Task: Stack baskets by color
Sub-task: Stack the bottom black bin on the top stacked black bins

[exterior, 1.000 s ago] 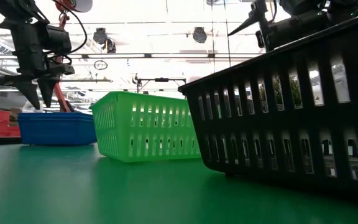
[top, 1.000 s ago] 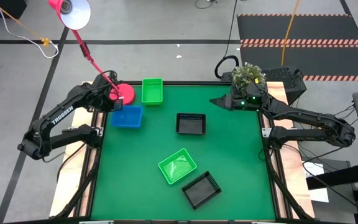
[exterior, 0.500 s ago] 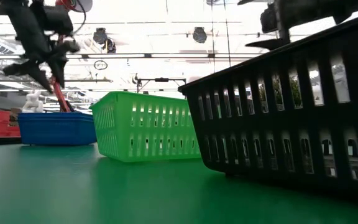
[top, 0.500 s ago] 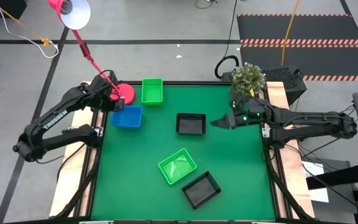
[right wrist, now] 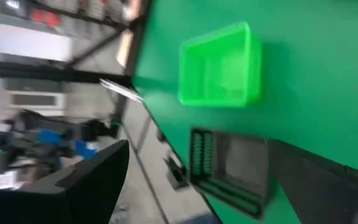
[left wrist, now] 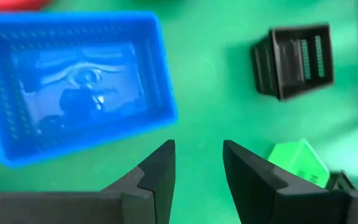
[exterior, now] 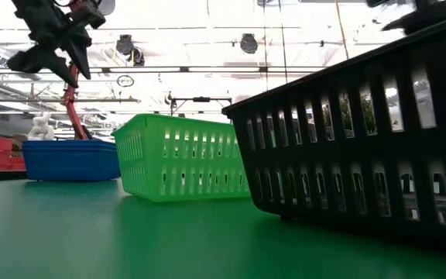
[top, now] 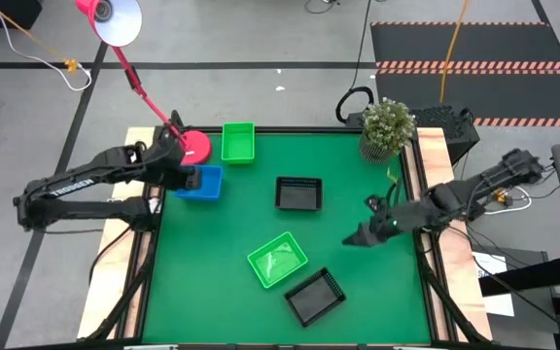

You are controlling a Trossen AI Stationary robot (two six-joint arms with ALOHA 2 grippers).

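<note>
The blue basket (top: 198,182) sits on the green table (top: 358,292) just beside the left gripper (top: 189,178), whose fingers stand apart around nothing. A black basket (top: 298,193) lies well off from it, mid-table. The right gripper (top: 358,236) hovers spread wide and empty, with a green basket (top: 277,259) and another black basket (top: 315,296) near it.
</note>
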